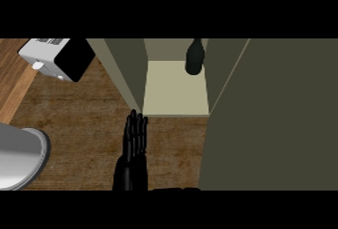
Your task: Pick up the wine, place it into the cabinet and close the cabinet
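Head view. A brown wood-grain counter [79,103] fills the middle and left, with a paler wood strip along its far left. The cabinet [277,112] is dull olive. Its right side is one large flat panel running down to the lower edge. This is its door, swung open toward us, showing a pale cream shelf [175,94] inside.

At the upper left a white appliance [46,56] with a black front sits on the counter at an angle. On its top edge is a small label [49,41] with dark lines of print that we cannot read. A grey rounded object [20,156] is cut off by the left edge; we cannot tell what it is.

The wine [194,58] is a dark bottle inside the open compartment, far back and close to the right wall. We see no readable label on it.

The left hand [137,134] is released and grasps nothing, its straight fingers held together and pointing at the cabinet. Its fingertips lie at the shelf's front left corner, by the foot of the cabinet's left side wall; we cannot tell whether they touch. The wine is well apart from this hand, up and to the right.

Of the right hand [175,189] only a black sliver shows at the lower edge, and we cannot tell its state.
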Action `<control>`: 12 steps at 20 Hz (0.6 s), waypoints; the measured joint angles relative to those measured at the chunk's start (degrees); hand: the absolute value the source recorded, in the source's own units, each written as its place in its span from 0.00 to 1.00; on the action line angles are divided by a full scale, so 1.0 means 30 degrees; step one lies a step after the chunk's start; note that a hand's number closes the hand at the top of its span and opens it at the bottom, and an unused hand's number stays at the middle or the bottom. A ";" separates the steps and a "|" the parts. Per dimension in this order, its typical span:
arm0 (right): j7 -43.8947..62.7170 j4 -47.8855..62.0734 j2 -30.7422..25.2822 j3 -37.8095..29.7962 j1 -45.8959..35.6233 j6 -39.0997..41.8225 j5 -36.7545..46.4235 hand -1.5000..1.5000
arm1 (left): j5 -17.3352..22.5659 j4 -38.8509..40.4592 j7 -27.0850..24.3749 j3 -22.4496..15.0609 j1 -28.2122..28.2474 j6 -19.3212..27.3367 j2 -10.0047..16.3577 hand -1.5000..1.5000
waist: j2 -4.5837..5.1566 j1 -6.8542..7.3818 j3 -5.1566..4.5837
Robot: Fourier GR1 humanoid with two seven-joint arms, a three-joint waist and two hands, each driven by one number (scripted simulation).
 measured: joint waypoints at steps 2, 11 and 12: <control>0.0165 -0.0015 -0.0015 0.0069 0.0013 0.0156 -0.0099 0.00 | -0.0156 -0.0852 0.0028 -0.0079 0.0647 -0.0281 0.0546 0.00 | 0.0006 -0.0007 0.0000; 0.0690 0.0156 -0.0202 0.0870 0.0384 0.1374 -0.0678 1.00 | -0.0139 -0.4637 -0.0112 -0.0171 0.3688 -0.2651 0.4024 0.00 | 0.0013 -0.0003 -0.0002; 0.0647 0.0184 -0.0305 0.0834 0.0420 0.1588 -0.0710 1.00 | -0.0127 -0.4926 -0.0257 -0.0150 0.4082 -0.3046 0.4410 0.00 | 0.0016 0.0003 -0.0003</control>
